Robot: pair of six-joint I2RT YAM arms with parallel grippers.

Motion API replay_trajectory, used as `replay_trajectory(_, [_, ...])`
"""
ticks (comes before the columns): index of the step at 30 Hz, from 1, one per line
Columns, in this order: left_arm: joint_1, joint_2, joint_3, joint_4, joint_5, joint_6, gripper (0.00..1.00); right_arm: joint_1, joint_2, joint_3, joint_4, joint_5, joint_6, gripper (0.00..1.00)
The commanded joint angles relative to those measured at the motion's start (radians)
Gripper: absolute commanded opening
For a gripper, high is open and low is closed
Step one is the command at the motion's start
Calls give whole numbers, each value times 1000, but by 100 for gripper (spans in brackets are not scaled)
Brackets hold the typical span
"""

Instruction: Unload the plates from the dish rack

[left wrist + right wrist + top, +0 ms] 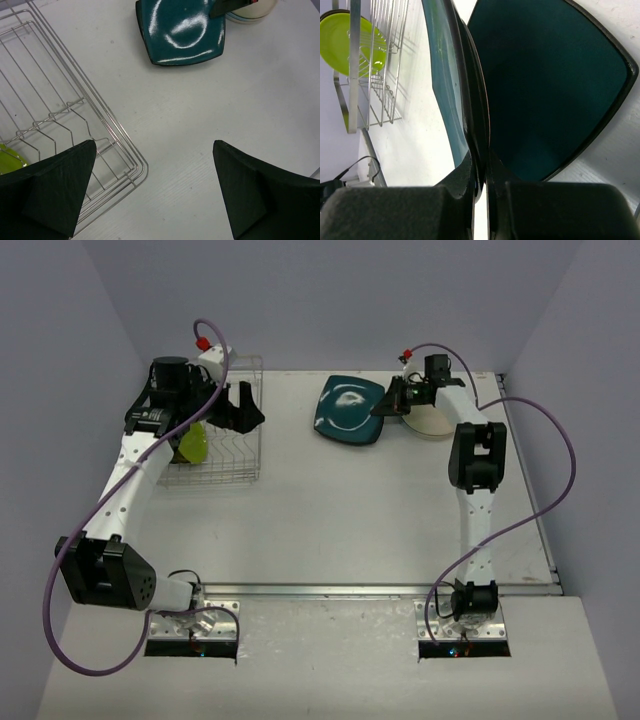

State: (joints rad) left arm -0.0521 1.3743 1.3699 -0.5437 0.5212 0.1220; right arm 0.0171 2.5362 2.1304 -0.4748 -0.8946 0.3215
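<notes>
The dark teal rounded-square plate [350, 410] is at the back middle of the table; my right gripper [390, 405] is shut on its right rim. In the right wrist view my gripper [485, 165] pinches the plate [550, 85] edge-on. I cannot tell whether the plate's far edge touches the table. The wire dish rack [225, 455] stands at the back left and holds a small plate with a yellow-green underside [193, 443], upright in its slots. My left gripper [240, 408] is open and empty above the rack's right edge [60, 100]. Cream plates [430, 423] lie stacked behind the right gripper.
Grey walls close the table at the back and both sides. The left wrist view shows the teal plate [182, 32], the cream stack [252, 7] and bare table to the right of the rack. The green plate [355, 37] and rack [375, 95] show in the right wrist view.
</notes>
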Motion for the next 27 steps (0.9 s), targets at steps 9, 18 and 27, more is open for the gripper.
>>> replay_trajectory(9, [-5,18,-17,60,26,-41,100,-54,48,86,103,-110,20,3])
replay_trajectory(18, [-3,31,-14,53,13,-41,100,-55,79,104,125,-72,19,11])
replay_trajectory(27, [-3,48,-5,49,11,-41,100,-56,76,106,136,16,1,35])
